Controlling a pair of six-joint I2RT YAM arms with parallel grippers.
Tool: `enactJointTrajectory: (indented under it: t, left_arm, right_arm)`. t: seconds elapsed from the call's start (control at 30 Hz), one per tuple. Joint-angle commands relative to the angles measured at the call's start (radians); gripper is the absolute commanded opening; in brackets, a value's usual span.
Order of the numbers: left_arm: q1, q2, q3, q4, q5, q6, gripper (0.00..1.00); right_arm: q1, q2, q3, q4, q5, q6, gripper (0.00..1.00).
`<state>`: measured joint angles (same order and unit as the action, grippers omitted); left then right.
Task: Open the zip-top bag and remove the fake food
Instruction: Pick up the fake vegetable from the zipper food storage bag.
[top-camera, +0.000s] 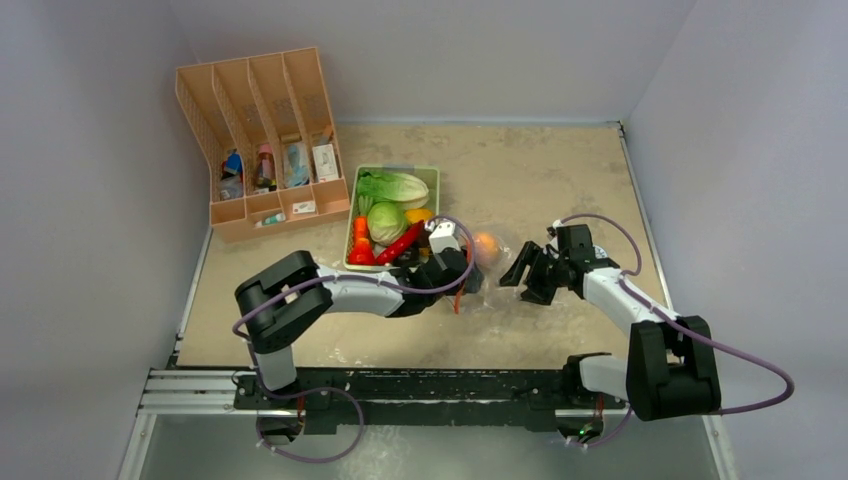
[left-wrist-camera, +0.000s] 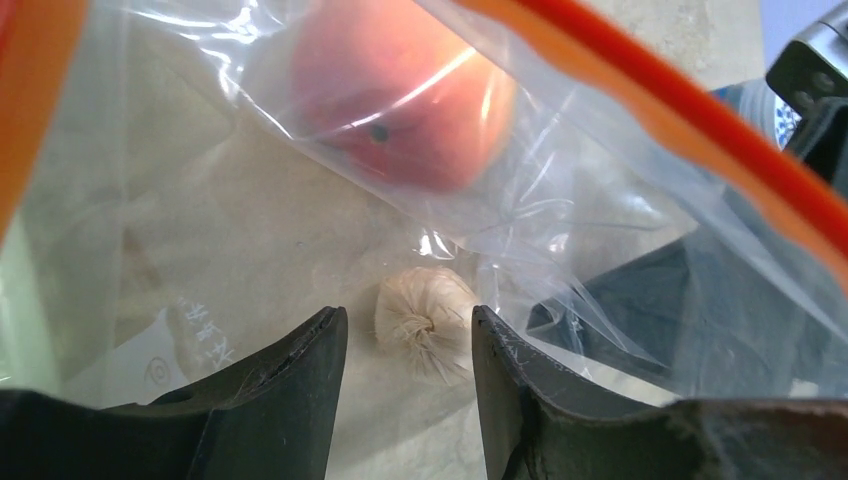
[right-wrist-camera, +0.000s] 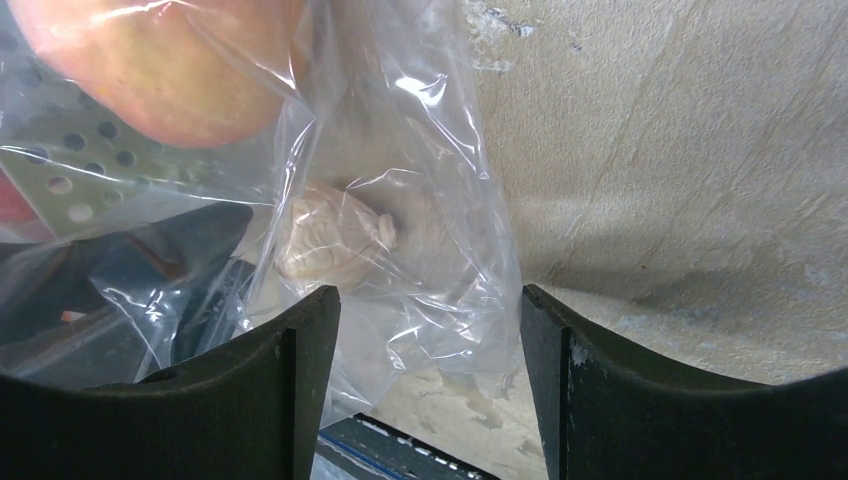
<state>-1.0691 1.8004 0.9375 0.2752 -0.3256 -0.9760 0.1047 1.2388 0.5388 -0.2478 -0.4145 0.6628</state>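
Observation:
The zip-top bag (top-camera: 495, 275) lies crumpled on the table between both grippers, its orange-red zip strip (left-wrist-camera: 690, 115) spread open. My left gripper (left-wrist-camera: 407, 312) is inside the bag's mouth and open. A small beige piece (left-wrist-camera: 425, 322) of fake food lies just past its fingertips, untouched. An orange-pink peach (left-wrist-camera: 400, 90) sits farther in, behind a fold of plastic. My right gripper (right-wrist-camera: 430, 292) is open at the bag's far end. A loose corner of the bag (right-wrist-camera: 440, 250) hangs between its fingers, unpinched. The peach (right-wrist-camera: 150, 60) and beige piece (right-wrist-camera: 335, 235) show through the plastic there.
A pale-green tray (top-camera: 352, 215) just left of the bag holds a cabbage (top-camera: 386, 222), a red chili (top-camera: 400, 243), a carrot (top-camera: 361, 232) and leafy lettuce (top-camera: 395, 187). A peach-coloured file organizer (top-camera: 265, 130) stands at the back left. Walls close in on both sides.

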Motion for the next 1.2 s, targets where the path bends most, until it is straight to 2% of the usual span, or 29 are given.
enactJointTrajectory:
  t: [0.0, 0.13, 0.3, 0.43, 0.6, 0.73, 0.9, 1.17]
  left_arm:
    - [0.000, -0.007, 0.010, -0.003, -0.084, -0.053, 0.48]
    - [0.000, 0.011, 0.018, -0.018, -0.110, -0.085, 0.47]
    - [-0.004, 0.104, 0.115, -0.047, 0.041, 0.003, 0.42]
    - [-0.005, 0.131, 0.112, 0.005, 0.108, 0.013, 0.42]
    - [-0.006, 0.151, 0.138, 0.002, 0.164, 0.028, 0.43]
    - [-0.005, 0.149, 0.136, 0.004, 0.193, 0.025, 0.47]
    - [-0.001, 0.079, 0.077, 0.050, 0.188, -0.025, 0.52]
    - [0.003, 0.022, 0.062, 0.020, 0.186, -0.022, 0.52]
  right_arm:
    - [0.005, 0.002, 0.004, 0.018, -0.016, -0.004, 0.69]
    - [0.005, 0.012, 0.013, 0.020, -0.027, -0.007, 0.69]
    - [0.006, 0.022, 0.033, -0.013, 0.014, -0.017, 0.69]
    - [0.012, 0.025, 0.033, -0.012, 0.010, -0.056, 0.70]
    - [0.014, 0.042, 0.017, -0.027, 0.059, -0.058, 0.70]
    - [0.019, 0.052, -0.015, -0.014, 0.065, -0.047, 0.66]
    - [0.020, -0.028, 0.000, -0.092, 0.134, -0.031, 0.65]
    - [0.020, -0.113, 0.101, -0.343, 0.205, -0.023, 0.68]
